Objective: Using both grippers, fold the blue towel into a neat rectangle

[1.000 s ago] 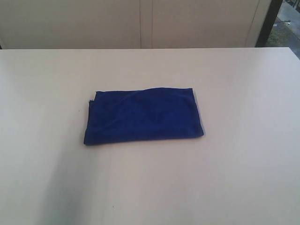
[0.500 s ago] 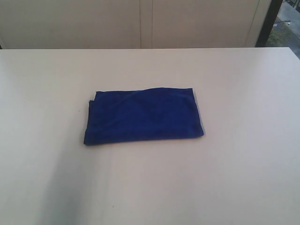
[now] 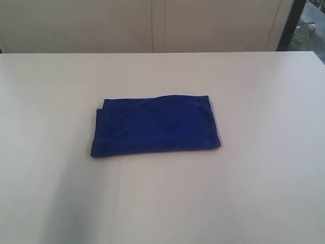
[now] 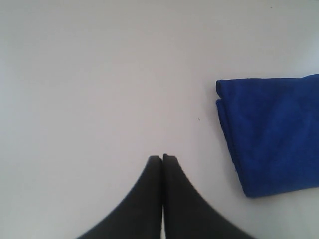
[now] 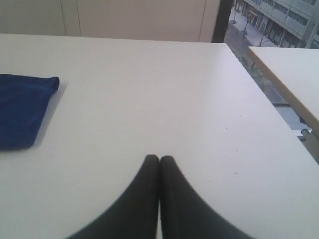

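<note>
Pale cream tabletop (image 3: 264, 101) fills most of the exterior view, with beige wall panels (image 3: 152, 25) standing behind its far edge. Roughly at the middle of it lies the blue towel (image 3: 155, 126), folded into a flat rectangle whose long side runs left to right. Its near and right edges look fairly straight. At the left end the stacked layers show, and a lower layer peeks out a little past the top one near the far left corner. A soft crease crosses the upper face close to the far edge.

The left wrist view shows the left gripper (image 4: 162, 157) above bare table, its two black jaws pressed together tip to tip with only a hairline seam between them and nothing in them. One short end of the towel lies off to the side, apart from the fingertips, its folded layers visible along that end.

The right wrist view shows the right gripper (image 5: 159, 157) in the same state, jaws closed on themselves over bare table, with a corner of the towel well apart from it. Past the table's side edge stands a second table (image 5: 294, 69), and through a window a grey building (image 5: 284, 12) is visible
</note>
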`<control>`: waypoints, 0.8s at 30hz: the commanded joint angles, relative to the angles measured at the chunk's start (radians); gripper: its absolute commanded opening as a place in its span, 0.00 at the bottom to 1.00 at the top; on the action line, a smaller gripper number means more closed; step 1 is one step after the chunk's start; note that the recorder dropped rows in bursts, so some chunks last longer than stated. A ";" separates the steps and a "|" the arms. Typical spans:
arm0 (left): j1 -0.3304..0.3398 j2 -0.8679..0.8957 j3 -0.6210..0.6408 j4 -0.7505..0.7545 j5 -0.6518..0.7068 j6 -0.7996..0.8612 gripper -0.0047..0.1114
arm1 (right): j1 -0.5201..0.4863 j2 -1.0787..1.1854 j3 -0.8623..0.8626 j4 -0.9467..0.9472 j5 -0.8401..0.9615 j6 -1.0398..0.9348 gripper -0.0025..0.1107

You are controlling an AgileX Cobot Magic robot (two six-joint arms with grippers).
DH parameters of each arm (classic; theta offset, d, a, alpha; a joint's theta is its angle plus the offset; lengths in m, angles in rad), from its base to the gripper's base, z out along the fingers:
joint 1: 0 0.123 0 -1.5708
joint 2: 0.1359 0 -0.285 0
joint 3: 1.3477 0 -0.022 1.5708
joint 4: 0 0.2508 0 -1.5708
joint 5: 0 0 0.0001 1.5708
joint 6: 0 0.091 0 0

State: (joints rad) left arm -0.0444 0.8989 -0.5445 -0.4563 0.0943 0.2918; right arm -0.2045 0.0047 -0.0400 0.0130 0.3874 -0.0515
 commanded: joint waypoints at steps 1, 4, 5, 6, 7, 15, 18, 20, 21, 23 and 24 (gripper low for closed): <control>0.002 -0.004 0.009 -0.019 0.004 0.001 0.04 | -0.005 -0.005 0.040 -0.013 -0.020 0.008 0.02; 0.002 -0.004 0.009 -0.019 0.004 0.001 0.04 | -0.005 -0.005 0.040 -0.013 -0.038 0.008 0.02; 0.002 -0.004 0.009 -0.019 0.004 0.001 0.04 | -0.005 -0.005 0.040 -0.013 -0.038 0.008 0.02; 0.002 -0.004 0.009 -0.019 0.004 0.001 0.04 | -0.005 -0.005 0.040 -0.013 -0.038 0.008 0.02; 0.002 -0.004 0.009 -0.019 0.004 0.001 0.04 | -0.005 -0.005 0.040 -0.013 -0.038 0.008 0.02; 0.002 -0.004 0.009 -0.019 0.004 0.001 0.04 | -0.005 -0.005 0.040 -0.013 -0.038 0.008 0.02; 0.002 -0.004 0.009 -0.019 0.004 0.001 0.04 | -0.005 -0.005 0.040 -0.013 -0.038 0.008 0.02; 0.002 -0.004 0.009 -0.019 0.004 0.001 0.04 | -0.005 -0.005 0.040 -0.013 -0.038 0.008 0.02; 0.002 -0.004 0.009 -0.019 0.004 0.001 0.04 | -0.005 -0.005 0.040 -0.013 -0.038 0.008 0.02; 0.002 -0.004 0.009 -0.019 0.004 0.001 0.04 | -0.005 -0.005 0.040 -0.013 -0.038 0.008 0.02; 0.002 -0.004 0.009 -0.019 0.004 0.001 0.04 | -0.005 -0.005 0.040 -0.013 -0.038 0.008 0.02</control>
State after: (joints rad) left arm -0.0444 0.8989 -0.5445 -0.4563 0.0943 0.2918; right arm -0.2045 0.0047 -0.0055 0.0000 0.3648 -0.0474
